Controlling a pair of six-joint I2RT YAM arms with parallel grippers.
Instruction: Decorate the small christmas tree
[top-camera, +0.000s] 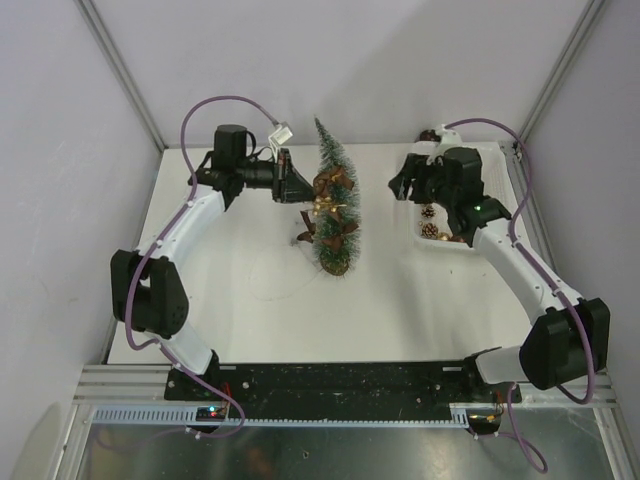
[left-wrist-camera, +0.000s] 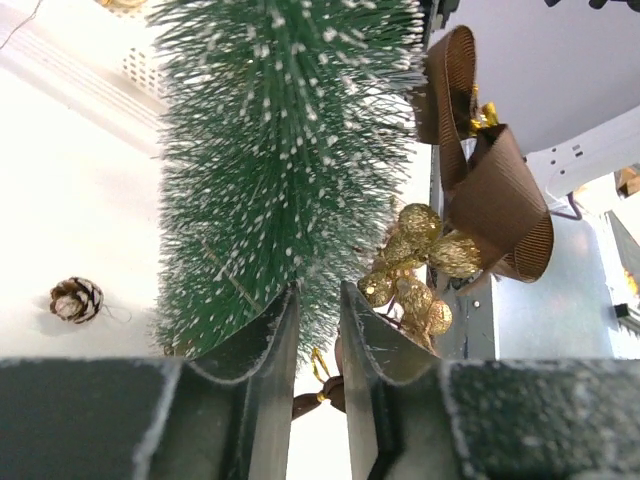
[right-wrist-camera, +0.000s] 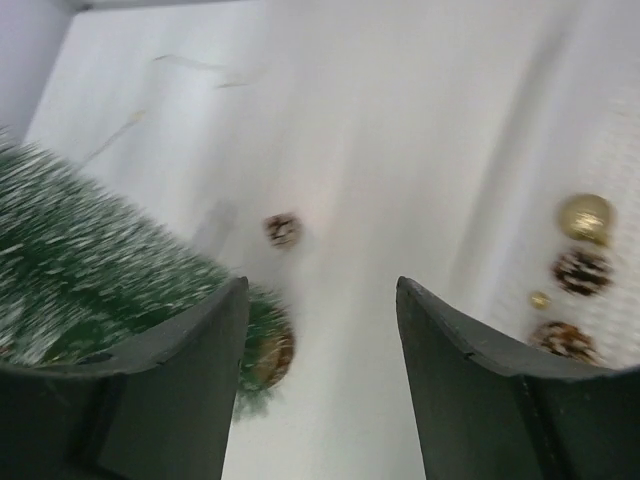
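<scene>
Your small christmas tree (top-camera: 330, 160) stands on its round wooden base (top-camera: 336, 263) near the middle of the white table (top-camera: 230, 250). Its long axis is vertical and the tip points straight up. In the top view that reads as base toward you, tip toward the back wall.

A brown ribbon bow (left-wrist-camera: 490, 190) and a cluster of gold glitter berries (left-wrist-camera: 415, 265) sit at mid-height.

Your left gripper (left-wrist-camera: 318, 290) is at the tree's left flank. Its fingers are parted by a narrow slit, tips against the bristles, with nothing pinched between them.

Your right gripper (right-wrist-camera: 320, 285) hangs between the tree and the white mesh basket (top-camera: 437, 247), jaws spread wide and empty.

A loose pine cone (left-wrist-camera: 76, 298) lies on the table near the tree.
</scene>
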